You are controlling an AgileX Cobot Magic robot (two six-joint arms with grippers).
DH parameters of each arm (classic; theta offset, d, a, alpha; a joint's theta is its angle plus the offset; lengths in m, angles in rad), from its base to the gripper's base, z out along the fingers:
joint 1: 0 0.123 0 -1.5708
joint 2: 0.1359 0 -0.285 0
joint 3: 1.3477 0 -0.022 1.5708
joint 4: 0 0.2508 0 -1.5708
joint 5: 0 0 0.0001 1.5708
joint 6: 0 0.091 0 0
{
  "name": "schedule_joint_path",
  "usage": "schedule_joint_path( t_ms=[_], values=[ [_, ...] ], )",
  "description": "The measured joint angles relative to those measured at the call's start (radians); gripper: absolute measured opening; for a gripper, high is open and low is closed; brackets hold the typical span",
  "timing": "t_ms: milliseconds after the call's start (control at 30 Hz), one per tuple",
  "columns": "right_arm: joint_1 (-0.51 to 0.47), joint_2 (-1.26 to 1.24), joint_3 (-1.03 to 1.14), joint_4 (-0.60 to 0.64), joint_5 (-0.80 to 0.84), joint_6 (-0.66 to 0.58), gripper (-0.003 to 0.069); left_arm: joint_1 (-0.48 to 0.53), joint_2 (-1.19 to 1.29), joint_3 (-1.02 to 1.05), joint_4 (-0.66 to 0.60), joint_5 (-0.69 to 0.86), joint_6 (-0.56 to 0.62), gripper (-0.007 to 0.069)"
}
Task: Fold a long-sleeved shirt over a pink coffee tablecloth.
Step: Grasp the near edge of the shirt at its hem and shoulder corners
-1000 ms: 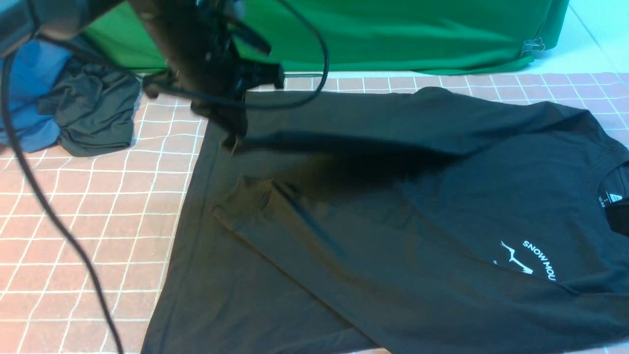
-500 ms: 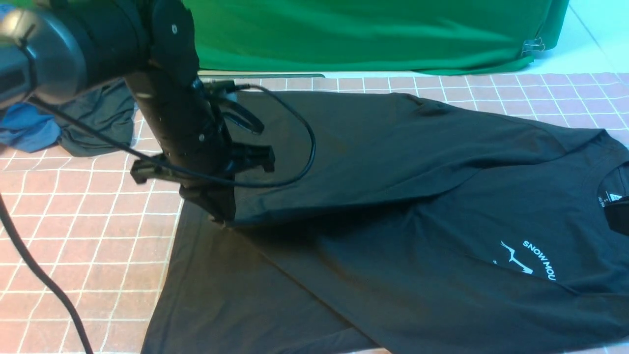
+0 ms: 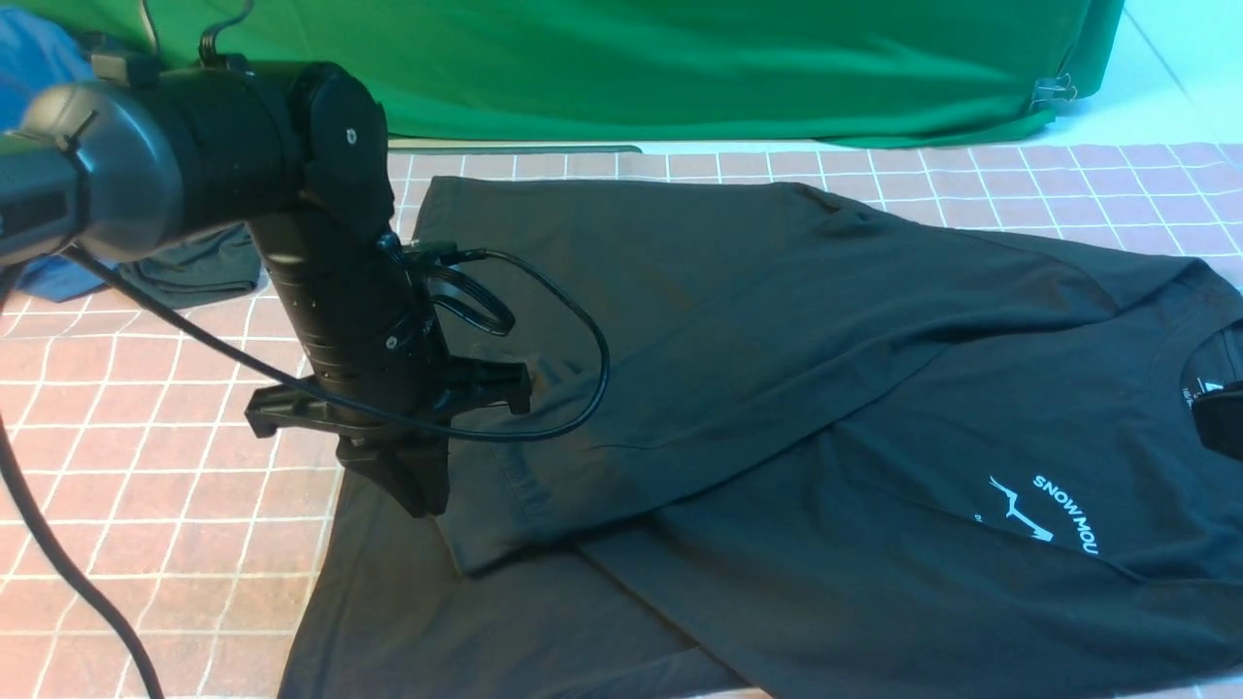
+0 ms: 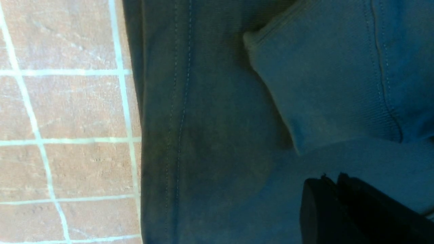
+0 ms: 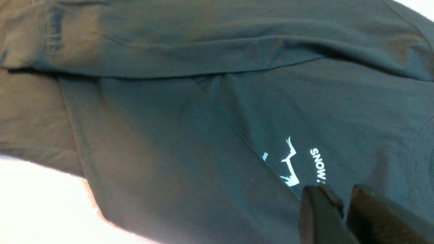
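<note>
Our left gripper (image 3: 427,497) hangs just above the cuff (image 3: 486,529) of the far sleeve (image 3: 699,388). Its jaws are nearly together with no cloth seen between them; we cannot tell if they are fully closed. Our right gripper (image 5: 342,195) sits near the collar, and its grip is unclear.

The shirt (image 3: 874,544) lies flat on the tablecloth (image 3: 175,437). We judge both sleeves, far and near sleeve (image 3: 680,587), folded across the body; the body folds remain.

We count one shirt, one tablecloth, one green cloth (image 3: 728,68), one dark garment (image 3: 194,272) and one blue garment (image 3: 53,282).
</note>
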Motion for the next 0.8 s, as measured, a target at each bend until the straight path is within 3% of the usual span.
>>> schedule_joint_path(
  t_ms=[233, 367, 500, 800],
  values=[
    [0.0, 0.0, 0.0, 0.0, -0.001, 0.0, 0.0178, 0.0, 0.0, -0.037, 0.11, -0.108, -0.06, 0.0361],
    [0.0, 0.0, 0.0, 0.0, -0.002, 0.002, 0.0178, 0.0, 0.0, -0.048, 0.175, -0.228, -0.09, 0.0458],
    [0.0, 0.0, 0.0, 0.0, -0.007, 0.002, 0.0178, 0.0, 0.013, -0.049, 0.188, -0.35, -0.096, 0.0499],
    [0.0, 0.0, 0.0, 0.0, -0.01, 0.004, 0.0178, 0.0, 0.123, -0.049, 0.237, -0.579, -0.108, 0.0502]
  ],
)
